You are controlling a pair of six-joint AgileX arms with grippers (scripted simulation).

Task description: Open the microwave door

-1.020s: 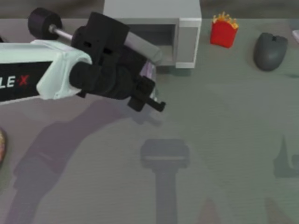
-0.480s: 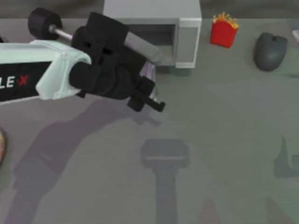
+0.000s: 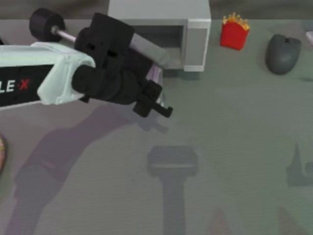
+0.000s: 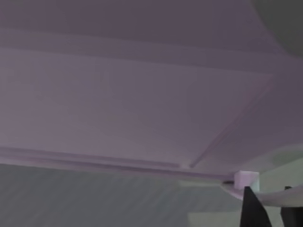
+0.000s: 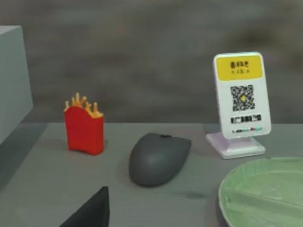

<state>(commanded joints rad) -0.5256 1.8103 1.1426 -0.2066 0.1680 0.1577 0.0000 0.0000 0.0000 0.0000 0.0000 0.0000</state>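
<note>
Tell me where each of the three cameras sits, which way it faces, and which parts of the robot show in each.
Top: overhead, facing down on the microwave; left arm and left hand show.
Left wrist: close to the microwave door; left hand's fingertips show.
Right wrist: low, facing fries and mouse; dark hand part in view.
Shared: fries, mouse.

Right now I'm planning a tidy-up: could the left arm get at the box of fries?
Probably not easily: the left gripper sits at the microwave door, with the microwave between it and the fries.
</note>
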